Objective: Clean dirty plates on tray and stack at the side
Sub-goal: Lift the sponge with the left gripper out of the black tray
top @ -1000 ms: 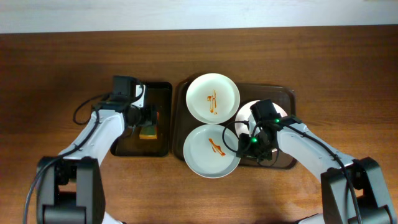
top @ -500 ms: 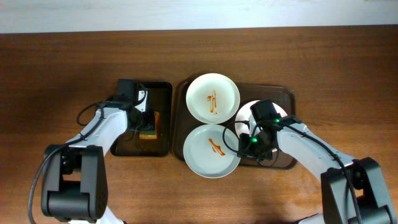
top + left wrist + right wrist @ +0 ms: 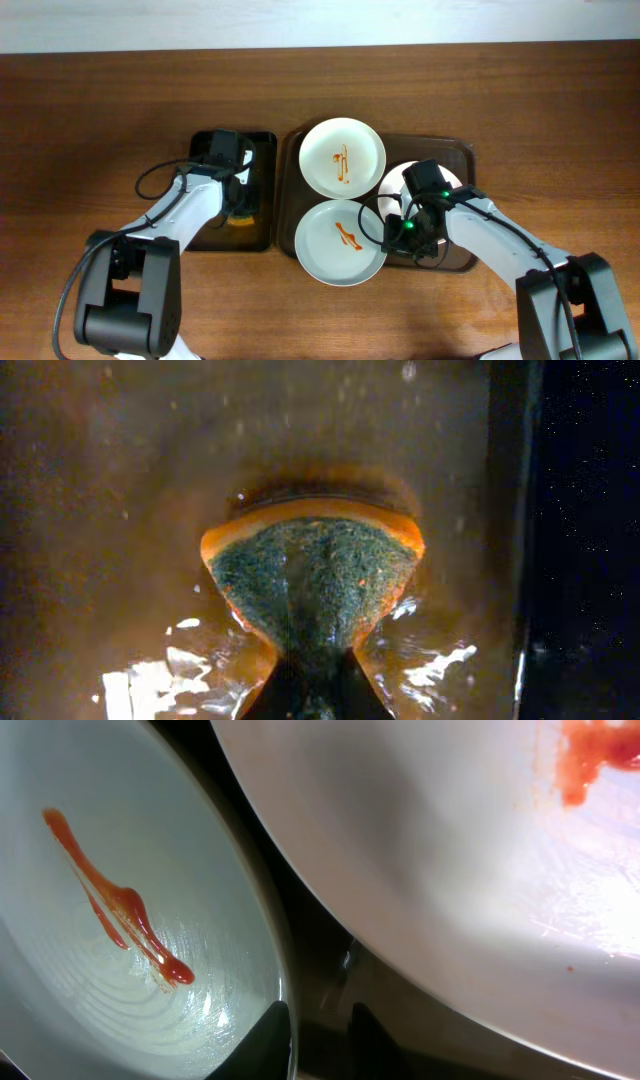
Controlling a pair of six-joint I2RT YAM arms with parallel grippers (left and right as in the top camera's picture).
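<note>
Barely started, I'd judge: all three plates (image 3: 342, 157) sit on the tray (image 3: 462, 152) right of centre, sauce on at least two, none stacked aside. My left gripper (image 3: 315, 665) is clenched on the sponge (image 3: 315, 585); my right gripper (image 3: 315, 1025) hangs narrowly parted between two plate rims, and I cannot tell if it grips anything

A brown wooden table (image 3: 100, 100) carries a large dark tray (image 3: 452, 150) and, just beside it, a smaller black tray (image 3: 265, 160).
</note>
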